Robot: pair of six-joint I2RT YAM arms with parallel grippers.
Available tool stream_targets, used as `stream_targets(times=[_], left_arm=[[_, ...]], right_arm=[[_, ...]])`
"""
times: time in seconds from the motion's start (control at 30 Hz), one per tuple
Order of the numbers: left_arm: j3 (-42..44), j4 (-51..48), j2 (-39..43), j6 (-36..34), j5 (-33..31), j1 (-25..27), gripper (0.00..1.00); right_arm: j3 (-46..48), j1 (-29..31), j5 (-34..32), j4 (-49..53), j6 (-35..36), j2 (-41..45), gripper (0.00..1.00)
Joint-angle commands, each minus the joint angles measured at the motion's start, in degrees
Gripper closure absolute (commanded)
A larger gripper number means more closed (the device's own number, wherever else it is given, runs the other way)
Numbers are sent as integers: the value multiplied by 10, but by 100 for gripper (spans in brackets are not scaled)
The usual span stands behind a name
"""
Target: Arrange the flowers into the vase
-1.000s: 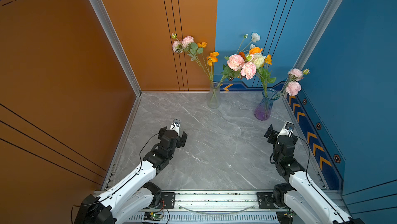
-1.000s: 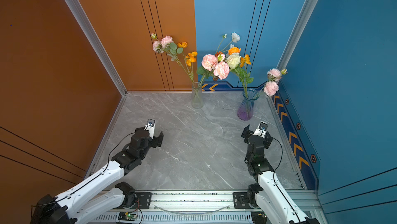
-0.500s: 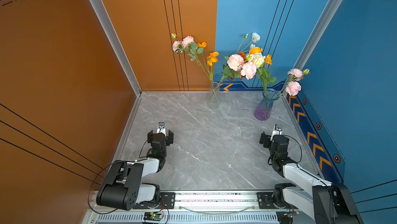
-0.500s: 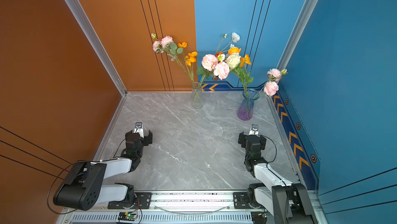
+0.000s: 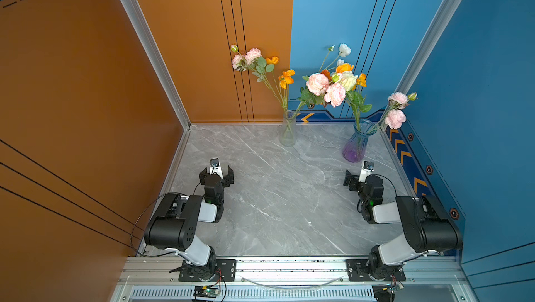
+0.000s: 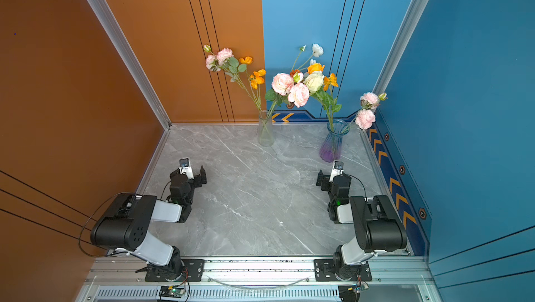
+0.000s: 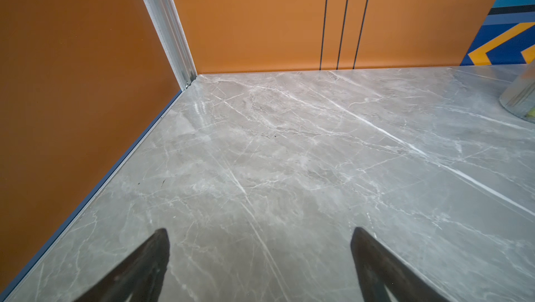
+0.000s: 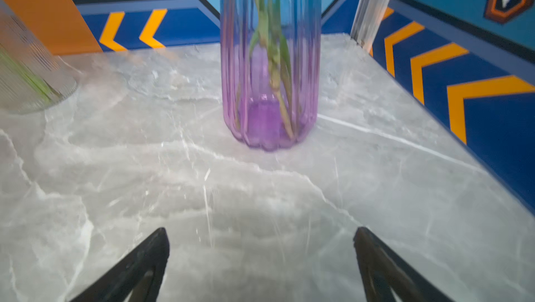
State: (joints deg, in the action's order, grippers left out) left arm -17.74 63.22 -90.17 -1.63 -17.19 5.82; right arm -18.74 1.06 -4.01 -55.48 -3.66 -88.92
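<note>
Well beyond the aluminium front rail [image 5: 289, 265], the left gripper [image 5: 216, 174] sits low over bare grey marble-patterned worktop [image 5: 283, 199] near its left edge. In the wrist view its black fingers [image 7: 147, 260] are spread wide with nothing between them.

The right gripper [image 5: 363, 177] sits near the right edge. It is just short of a ribbed glass vase, blue at the neck and purple at the base [image 5: 355, 144]. Its fingers [image 8: 379, 260] are likewise spread wide and empty.

Further back and to the left stands a clear glass vase [image 5: 288, 131]. The long green-stemmed flowers with pink, white, cream and orange blooms [image 5: 333, 89] stand in these two vases, cut ends down, blooms up. The stems run roughly vertical and fan outward. One spray in the clear vase leans left toward the orange wall [image 5: 202, 40]. One in the ribbed vase leans right toward the blue side wall [image 5: 477, 83].
</note>
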Motion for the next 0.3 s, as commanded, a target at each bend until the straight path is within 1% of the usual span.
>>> stream_targets(times=[0.0,0.07,0.13,0.2,0.27], left_arm=[[-7,-20,-4,-18,-14,8,2],[-6,-20,-3,-19,-10,7,2],[-7,-21,-4,-18,-6,6,2],[-8,-25,-3,-17,-4,5,2],[-7,-24,-1,-16,-6,5,2]], right_arm=[[-19,-5,30,7,6,-2,0],[-21,-1,27,38,18,12,0],[-14,-1,29,4,12,0,0],[-16,-1,25,23,15,8,0],[-10,0,20,1,12,3,0]])
